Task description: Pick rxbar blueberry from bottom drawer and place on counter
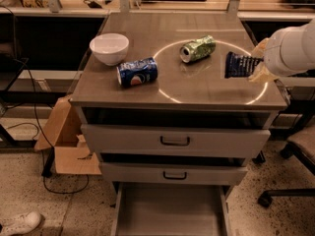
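The counter (167, 31) took up most of my view, a glossy grey-brown top with a thin white circle (165, 93) drawn on it. Under it the two upper drawers (216, 142) were closed, and the bottom drawer (170, 211) stood pulled out, showing a plain grey inside with nothing in it. The white arm (295, 45) reached in from the right edge, over the right side of the counter. A cardboard box (69, 146) sat on the floor to the left of the drawers. A white bowl (109, 48) stood near the counter's left rear, with a dented blue can (137, 73) lying on its side just in front of it. A crushed green can (198, 49) lay inside the circle, well apart from the blue one. The gripper (257, 63) hung over the right rim of the circle with its fingers clamped on one end of the dark-blue snack bar (238, 65). The bar stood on edge and stuck out to the left. I could not tell whether its lower edge touched the counter.
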Robot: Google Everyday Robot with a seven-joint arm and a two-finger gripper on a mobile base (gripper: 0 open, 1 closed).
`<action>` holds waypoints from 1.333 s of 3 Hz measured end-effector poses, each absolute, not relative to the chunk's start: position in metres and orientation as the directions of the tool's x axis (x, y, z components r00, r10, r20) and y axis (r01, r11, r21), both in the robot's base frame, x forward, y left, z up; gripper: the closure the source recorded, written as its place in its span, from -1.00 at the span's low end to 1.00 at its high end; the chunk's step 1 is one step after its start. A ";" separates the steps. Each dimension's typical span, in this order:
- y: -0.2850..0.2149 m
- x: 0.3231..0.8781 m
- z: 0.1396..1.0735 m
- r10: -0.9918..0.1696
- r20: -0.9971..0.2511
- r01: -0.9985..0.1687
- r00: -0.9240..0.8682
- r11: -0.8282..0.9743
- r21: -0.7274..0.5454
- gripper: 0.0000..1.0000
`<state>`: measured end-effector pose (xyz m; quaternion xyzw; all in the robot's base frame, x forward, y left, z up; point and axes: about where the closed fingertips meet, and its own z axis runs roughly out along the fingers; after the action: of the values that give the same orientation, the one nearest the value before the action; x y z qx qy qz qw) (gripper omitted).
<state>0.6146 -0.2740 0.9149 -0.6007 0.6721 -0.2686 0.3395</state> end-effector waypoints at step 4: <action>-0.254 0.610 0.852 -0.953 -0.243 -0.838 0.178 -0.018 -0.545 1.00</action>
<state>0.6101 -0.2536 0.8518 -0.7069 0.6337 -0.0962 0.2991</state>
